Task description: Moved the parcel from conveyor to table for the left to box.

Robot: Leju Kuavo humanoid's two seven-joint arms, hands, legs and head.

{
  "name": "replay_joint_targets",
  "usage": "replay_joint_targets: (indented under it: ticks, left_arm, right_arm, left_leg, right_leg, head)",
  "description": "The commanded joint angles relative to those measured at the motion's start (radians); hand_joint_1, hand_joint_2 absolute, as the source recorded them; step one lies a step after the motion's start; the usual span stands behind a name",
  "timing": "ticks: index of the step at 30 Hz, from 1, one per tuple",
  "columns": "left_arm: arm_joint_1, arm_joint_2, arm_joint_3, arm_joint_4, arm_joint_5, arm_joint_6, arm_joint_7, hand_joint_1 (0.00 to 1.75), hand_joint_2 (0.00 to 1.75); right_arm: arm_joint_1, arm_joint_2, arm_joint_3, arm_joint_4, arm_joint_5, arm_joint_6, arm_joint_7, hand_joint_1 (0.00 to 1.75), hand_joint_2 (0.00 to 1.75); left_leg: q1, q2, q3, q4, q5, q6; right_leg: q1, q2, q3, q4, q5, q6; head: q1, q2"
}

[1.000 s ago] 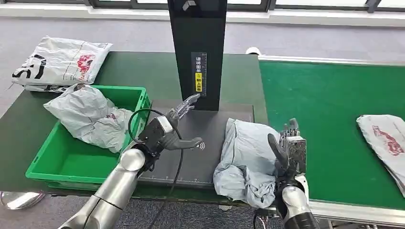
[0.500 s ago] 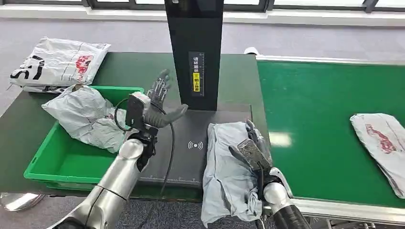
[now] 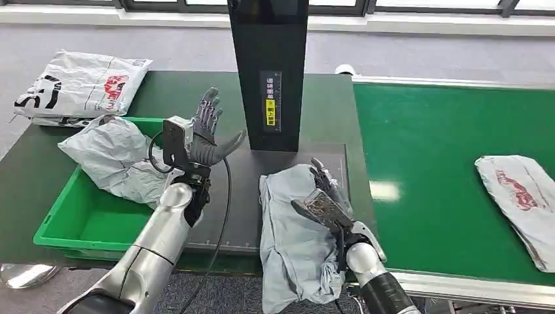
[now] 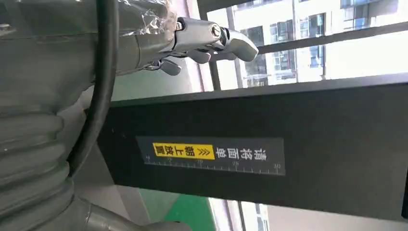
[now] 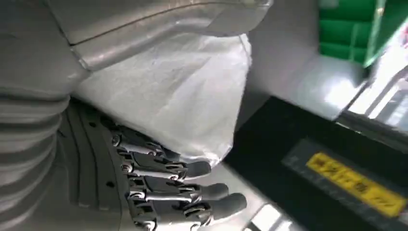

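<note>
Parcel [image 3: 294, 242], a grey crumpled poly bag, lies on the dark scan plate [image 3: 245, 196] of the table with its long axis running from the black pillar toward the robot, its near end drooping over the table's front edge; the green conveyor [image 3: 451, 157] lies to its right with a white parcel [image 3: 517, 203] well apart on the belt; the black scanner pillar [image 3: 269, 72] stands just behind the plate; the green crate [image 3: 59, 229] sits to the left, a grey bag [image 3: 118, 160] slumped over its rim, and a white printed bag [image 3: 82, 85] lies behind it; the right hand [image 3: 324, 199] rests on the parcel's right side, and whether it grips I cannot tell; the left hand [image 3: 199, 134] is raised with fingers spread wide, holding nothing, between crate and parcel, so the parcel lies to its right and lower, with only the bare plate between; the left arm's cable [image 3: 222, 216] loops beside that path.
</note>
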Motion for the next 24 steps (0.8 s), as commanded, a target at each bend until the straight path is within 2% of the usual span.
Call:
replay_joint_targets:
  ticks: [1, 4, 5, 8, 13, 21, 24]
  left_arm:
    - [-0.085, -0.018, 0.035, 0.138, 0.019, -0.002, -0.009, 0.00, 1.75]
    - [-0.093, -0.018, 0.026, 0.150, 0.023, 0.005, -0.011, 0.00, 1.75]
    - [-0.075, 0.001, -0.017, 0.136, -0.025, 0.015, 0.001, 0.00, 1.75]
    - [-0.002, 0.037, -0.099, 0.055, -0.130, -0.032, 0.042, 0.00, 1.75]
    - [0.085, 0.072, -0.231, -0.004, -0.309, -0.116, 0.059, 0.00, 1.75]
    - [0.088, 0.069, -0.219, -0.003, -0.321, -0.115, 0.052, 0.00, 1.75]
    - [0.110, 0.088, -0.266, -0.013, -0.375, -0.170, 0.049, 0.00, 1.75]
  right_arm:
    - [-0.124, 0.025, 0.201, 0.074, 0.019, -0.012, 0.015, 0.00, 1.75]
    - [-0.153, 0.041, 0.201, 0.100, 0.004, -0.104, 0.071, 0.00, 1.75]
    - [-0.131, 0.053, 0.123, 0.083, -0.038, -0.277, 0.058, 0.00, 1.75]
    - [-0.040, -0.015, 0.038, -0.072, -0.154, -0.395, -0.007, 0.00, 1.75]
    - [0.140, -0.096, -0.106, -0.354, -0.224, -0.439, -0.063, 0.00, 1.75]
    - [0.146, -0.082, -0.114, -0.355, -0.221, -0.422, -0.072, 0.00, 1.75]
    - [0.180, -0.093, -0.165, -0.381, -0.253, -0.463, -0.101, 0.00, 1.75]
  left_leg:
    - [0.001, 0.002, 0.001, 0.000, 0.000, 0.000]
    - [0.000, 0.001, 0.000, 0.000, 0.000, 0.000]
    - [0.000, 0.002, 0.001, -0.001, 0.000, 0.000]
    - [0.000, -0.001, 0.002, -0.002, 0.000, 0.000]
    - [0.000, -0.006, 0.004, -0.004, 0.000, 0.001]
    - [0.000, -0.001, 0.001, -0.001, -0.003, 0.003]
    - [0.000, -0.002, 0.002, -0.002, -0.002, 0.003]
  right_leg:
    - [0.001, 0.002, 0.000, 0.000, 0.001, -0.001]
    - [0.001, 0.001, 0.000, 0.000, 0.000, 0.000]
    - [0.001, 0.002, 0.001, -0.001, 0.001, 0.000]
    - [0.001, -0.001, 0.002, -0.002, 0.000, 0.000]
    - [0.000, -0.006, 0.006, -0.004, -0.001, 0.000]
    - [-0.002, -0.001, 0.002, -0.002, -0.001, 0.001]
    - [-0.002, -0.003, 0.002, -0.003, -0.001, 0.001]
  head:
    - [0.000, 0.000]
    - [0.000, 0.000]
    - [0.000, 0.000]
    - [0.000, 0.000]
    - [0.000, 0.000]
    - [0.000, 0.000]
    - [0.000, 0.000]
